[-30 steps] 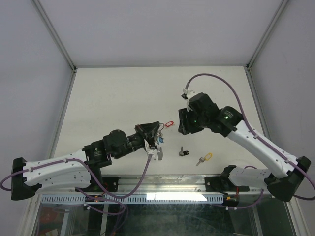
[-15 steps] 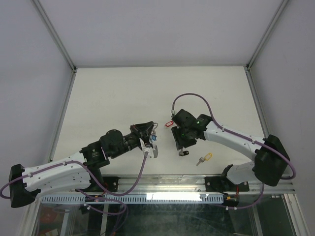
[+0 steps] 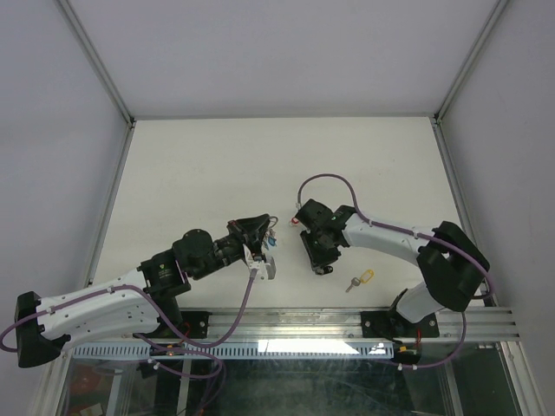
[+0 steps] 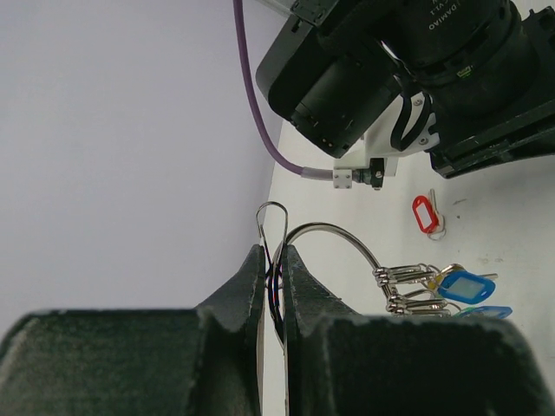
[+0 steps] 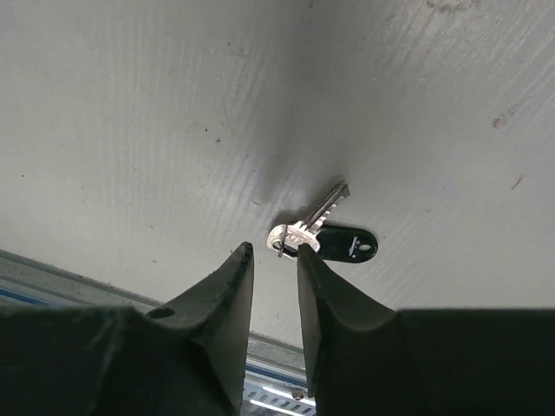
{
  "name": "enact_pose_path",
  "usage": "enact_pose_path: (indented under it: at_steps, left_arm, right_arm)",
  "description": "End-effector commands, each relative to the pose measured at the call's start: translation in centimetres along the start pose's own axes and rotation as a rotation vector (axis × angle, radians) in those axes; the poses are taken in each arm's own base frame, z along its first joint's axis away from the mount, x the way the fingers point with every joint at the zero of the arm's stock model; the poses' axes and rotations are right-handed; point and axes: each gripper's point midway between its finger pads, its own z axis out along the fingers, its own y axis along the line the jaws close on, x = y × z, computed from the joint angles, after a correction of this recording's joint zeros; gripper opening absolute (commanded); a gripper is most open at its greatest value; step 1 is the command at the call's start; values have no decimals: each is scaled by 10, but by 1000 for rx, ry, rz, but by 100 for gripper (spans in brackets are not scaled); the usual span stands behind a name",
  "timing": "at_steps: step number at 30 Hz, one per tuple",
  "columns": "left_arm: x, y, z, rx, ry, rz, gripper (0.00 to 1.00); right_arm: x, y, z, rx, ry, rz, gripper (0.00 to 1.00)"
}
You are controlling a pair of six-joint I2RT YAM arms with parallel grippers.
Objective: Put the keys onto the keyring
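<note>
Table (image 3: 217,165) was seen pale and mostly bare, with both arms reached in over it from the near edge. Left arm (image 3: 113,299) was stretched toward the centre; right arm (image 3: 390,236) was folded back inward, wrist pointed down at the surface. Left gripper (image 4: 274,269) was clamped tight on the keyring (image 4: 323,224) — wire pinched between the two pads, the ring's arc held out past the fingertips and off the table. Right gripper (image 5: 270,251) was held low over the table with its fingers parted by a narrow gap and nothing clamped between them. A bunch of keys (image 4: 434,282) was hung on the arc of the keyring, blue tags among them. The black key (image 5: 342,243) was laid flat on the table just beyond the right fingertips — its small loop was lined up with the gap, though contact could not be told. The yellow key (image 3: 360,279) was laid near the front edge, apart from both grippers. The red-tagged key (image 4: 424,213) was laid on the table below the right wrist.
</note>
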Motion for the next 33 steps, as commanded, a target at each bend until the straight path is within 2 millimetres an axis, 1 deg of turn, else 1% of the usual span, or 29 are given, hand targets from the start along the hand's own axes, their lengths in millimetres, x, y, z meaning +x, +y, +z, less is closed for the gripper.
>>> enact_pose_path:
  at_steps: [1,5,9,13,15,19,20,23,25,27,30,32,33]
  left_arm:
    - [-12,19,-1,-52,-47,-6,0]
    - [-12,18,0,-48,-48,-3,0]
    - [-12,18,1,-45,-47,-2,0]
    - [-12,18,2,-43,-49,-2,0]
    - [-12,17,2,-43,-50,-1,0]
    - [-12,18,2,-43,-49,-1,0]
    - [-12,17,2,-42,-49,-1,0]
    - [-13,17,1,-43,-51,-2,0]
    - [-12,17,2,-40,-51,0,0]
    - [-13,17,1,-41,-55,4,0]
    - [-14,17,1,-36,-59,23,0]
    - [-17,17,1,-29,-77,55,0]
    - [-19,17,1,-25,-88,82,0]
  right_arm:
    - [-5,6,7,-26,-18,-9,28]
    - [-3,2,9,-9,-13,-10,24]
    - [-3,2,11,-8,-11,-12,22]
    - [-4,1,12,-5,-18,-12,18]
    - [-4,1,13,-3,-19,-11,15]
    - [-5,0,13,0,-29,-14,2]
    - [-7,0,11,-1,-38,-13,0]
    - [-12,0,2,-4,-72,-23,0]
    - [-18,1,-9,-18,-113,-51,0]
    - [-29,4,-27,-37,-176,-95,0]
    - [-54,8,-65,-71,-344,-181,0]
    - [-70,15,-94,-125,-480,-245,0]
    - [-75,21,-108,-174,-532,-280,0]
